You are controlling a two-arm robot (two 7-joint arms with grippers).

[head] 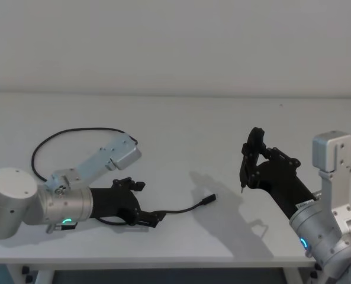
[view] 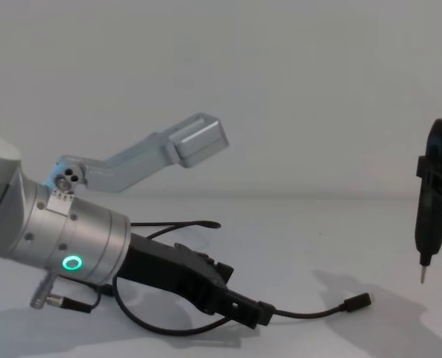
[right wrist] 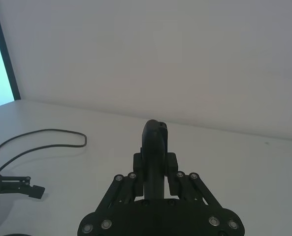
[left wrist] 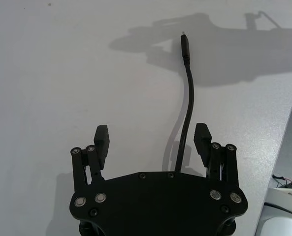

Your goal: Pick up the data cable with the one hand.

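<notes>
The data cable (head: 181, 209) is a thin black cord on the white table. It loops at the far left (head: 42, 148), passes under my left arm and ends in a small plug (head: 209, 200). My left gripper (head: 147, 203) is low over the table and open. The left wrist view shows the cable (left wrist: 187, 103) running out between the fingers, close to one fingertip (left wrist: 202, 137), to the plug (left wrist: 185, 46). In the chest view the cable (view: 310, 314) leaves the left gripper (view: 239, 292) along the table. My right gripper (head: 259, 161) hovers at the right, shut on a slim dark tool (view: 435, 195).
The table's front edge (head: 175, 261) runs just below my left arm and shows in the left wrist view (left wrist: 289, 123). A short lead with a silver connector (view: 57, 301) hangs by the left wrist. The tool's metal tip (view: 423, 280) points down above the table.
</notes>
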